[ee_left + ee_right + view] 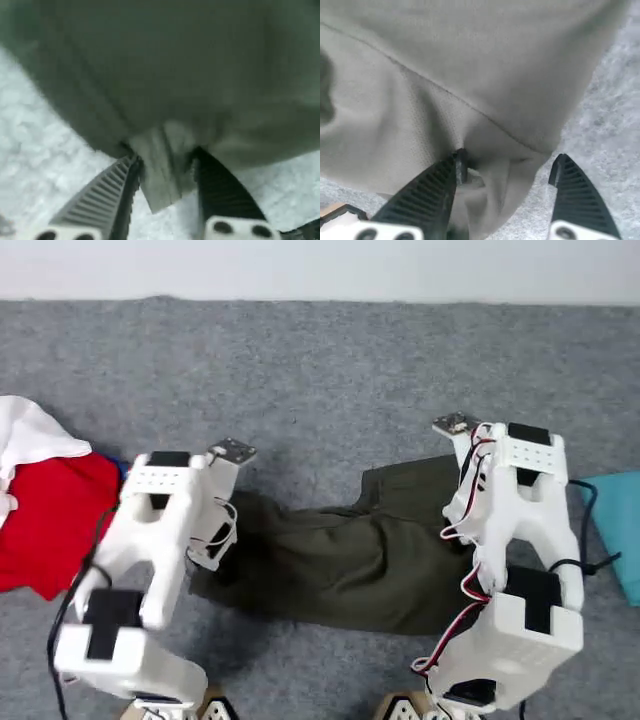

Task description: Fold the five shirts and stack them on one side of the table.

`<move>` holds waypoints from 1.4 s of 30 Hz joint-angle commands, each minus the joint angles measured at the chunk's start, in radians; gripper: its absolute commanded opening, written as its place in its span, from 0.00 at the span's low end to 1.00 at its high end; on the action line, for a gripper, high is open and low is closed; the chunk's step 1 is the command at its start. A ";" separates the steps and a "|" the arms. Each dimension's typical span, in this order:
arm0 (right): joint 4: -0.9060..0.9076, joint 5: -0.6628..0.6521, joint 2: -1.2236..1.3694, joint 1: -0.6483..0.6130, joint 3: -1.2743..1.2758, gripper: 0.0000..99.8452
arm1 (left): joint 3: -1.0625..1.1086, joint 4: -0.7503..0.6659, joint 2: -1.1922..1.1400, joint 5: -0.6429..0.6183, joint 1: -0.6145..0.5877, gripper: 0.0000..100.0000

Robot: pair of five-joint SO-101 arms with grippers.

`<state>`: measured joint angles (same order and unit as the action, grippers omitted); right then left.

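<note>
Olive shirt (pixel 340 560) lies rumpled on the grey table (pixel 330 370) between the arms; the left gripper (pixel 165 156) is closing on a fold of its edge, the right gripper (pixel 510 156) has its fingers spread around another fold

The table (pixel 320 360) is seen from high above by a fixed camera, tilted down toward its far edge. The green shirt (pixel 340 560) is seen from very near by both wrist cameras, pointed down at it, and is shared by all three views.
</note>
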<state>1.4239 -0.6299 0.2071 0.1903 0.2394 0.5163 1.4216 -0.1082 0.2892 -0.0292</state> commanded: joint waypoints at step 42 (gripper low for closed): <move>-0.013 -0.008 -0.062 -0.045 -0.009 0.28 | 0.081 0.199 0.302 0.112 -0.356 0.20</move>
<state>1.3855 -0.6283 0.2071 0.1642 0.2885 0.6697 1.6318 0.1772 0.4381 -0.2823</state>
